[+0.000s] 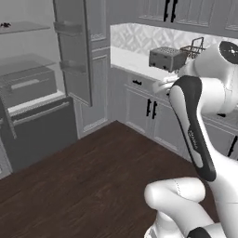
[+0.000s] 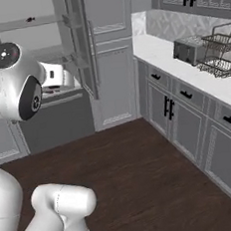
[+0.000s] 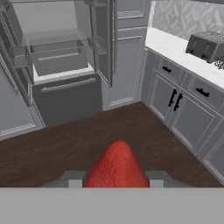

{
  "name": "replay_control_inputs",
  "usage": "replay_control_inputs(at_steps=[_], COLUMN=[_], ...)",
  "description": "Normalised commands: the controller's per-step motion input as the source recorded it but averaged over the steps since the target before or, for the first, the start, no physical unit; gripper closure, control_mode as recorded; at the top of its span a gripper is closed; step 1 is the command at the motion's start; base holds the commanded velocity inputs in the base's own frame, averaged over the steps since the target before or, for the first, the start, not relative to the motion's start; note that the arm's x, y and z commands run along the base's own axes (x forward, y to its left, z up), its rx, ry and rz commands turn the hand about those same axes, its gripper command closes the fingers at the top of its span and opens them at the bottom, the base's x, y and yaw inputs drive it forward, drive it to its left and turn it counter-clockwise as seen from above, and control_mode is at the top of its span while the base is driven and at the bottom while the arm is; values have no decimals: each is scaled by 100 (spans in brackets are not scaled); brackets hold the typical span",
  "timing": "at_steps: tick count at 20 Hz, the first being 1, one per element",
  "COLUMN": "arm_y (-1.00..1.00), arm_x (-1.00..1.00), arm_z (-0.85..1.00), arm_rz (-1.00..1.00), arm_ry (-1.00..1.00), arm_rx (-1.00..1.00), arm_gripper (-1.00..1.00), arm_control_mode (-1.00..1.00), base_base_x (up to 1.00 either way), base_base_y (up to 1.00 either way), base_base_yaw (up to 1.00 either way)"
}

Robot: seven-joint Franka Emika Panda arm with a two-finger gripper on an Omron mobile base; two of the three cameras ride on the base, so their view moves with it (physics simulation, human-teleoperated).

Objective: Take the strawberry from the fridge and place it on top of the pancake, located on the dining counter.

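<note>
Clenched on the strawberry (image 3: 117, 166) at six o'clock of the hand view, fingers (image 3: 72, 180) flanking it low on either side. Beyond, at eleven o'clock, the fridge (image 3: 61, 65) standing open; pick judged done, carry and placing on the pancake left.

Dark wood plank floor (image 1: 93, 181) stretches out before me, running up to light grey panelled cabinets (image 2: 187, 110) with black handles. Above them a white countertop (image 2: 182, 63) carries a toaster (image 1: 166, 58) and wire dish rack (image 2: 220, 50), backed by a patterned grey backsplash (image 1: 139, 37).
</note>
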Motion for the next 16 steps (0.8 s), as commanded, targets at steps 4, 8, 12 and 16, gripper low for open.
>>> replay_control_inputs(at_steps=[4, 8, 12, 16], arm_y=[0, 0, 0, 0], arm_x=[0, 0, 0, 0], arm_z=[0, 0, 0, 0], arm_rz=[0, 0, 0, 0], arm_ry=[0, 0, 0, 0], arm_rx=[0, 0, 0, 0], arm_gripper=[100, 100, 100, 100], arm_control_mode=[100, 100, 100, 100], base_base_x=[-100, -100, -100, -100], base_base_y=[-100, -100, -79, -41], base_base_yaw=[33, 37, 46, 54])
